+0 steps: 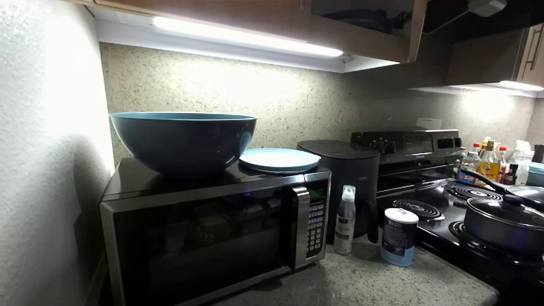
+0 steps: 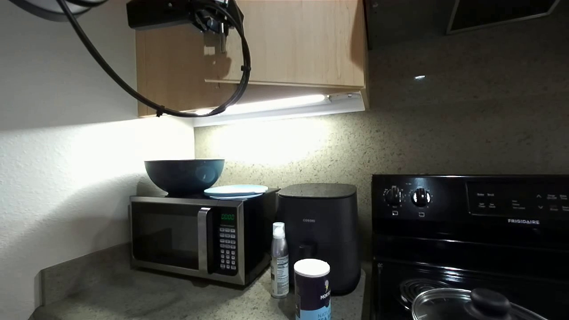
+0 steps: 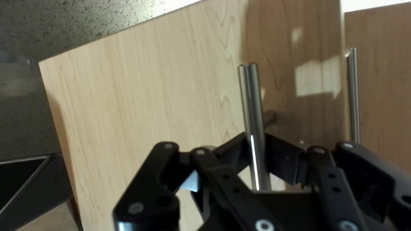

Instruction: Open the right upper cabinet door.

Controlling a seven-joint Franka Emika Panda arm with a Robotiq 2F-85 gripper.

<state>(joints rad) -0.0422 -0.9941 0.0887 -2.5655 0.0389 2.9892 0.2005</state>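
Note:
The right upper cabinet door (image 3: 144, 96) is a flat light tan wood panel filling much of the wrist view. In an exterior view the door (image 2: 293, 44) stands ajar, its left edge swung out from the cabinet. In an exterior view the door (image 1: 418, 32) shows nearly edge-on beside the partly open cabinet. Its silver bar handle (image 3: 249, 86) runs between my fingers. My gripper (image 3: 257, 150) is shut on the handle, with a finger on each side. The gripper (image 2: 218, 22) also shows at the top of an exterior view, with the handle's end below it.
The twin wood door (image 3: 379, 96) with its own handle (image 3: 353, 93) is beside the open door. Dark items (image 1: 361, 17) sit inside the cabinet. Below are the microwave (image 2: 186, 235), bowl (image 2: 184, 175), air fryer (image 2: 318, 240) and stove (image 2: 444, 200). A black cable (image 2: 95, 58) loops from the arm.

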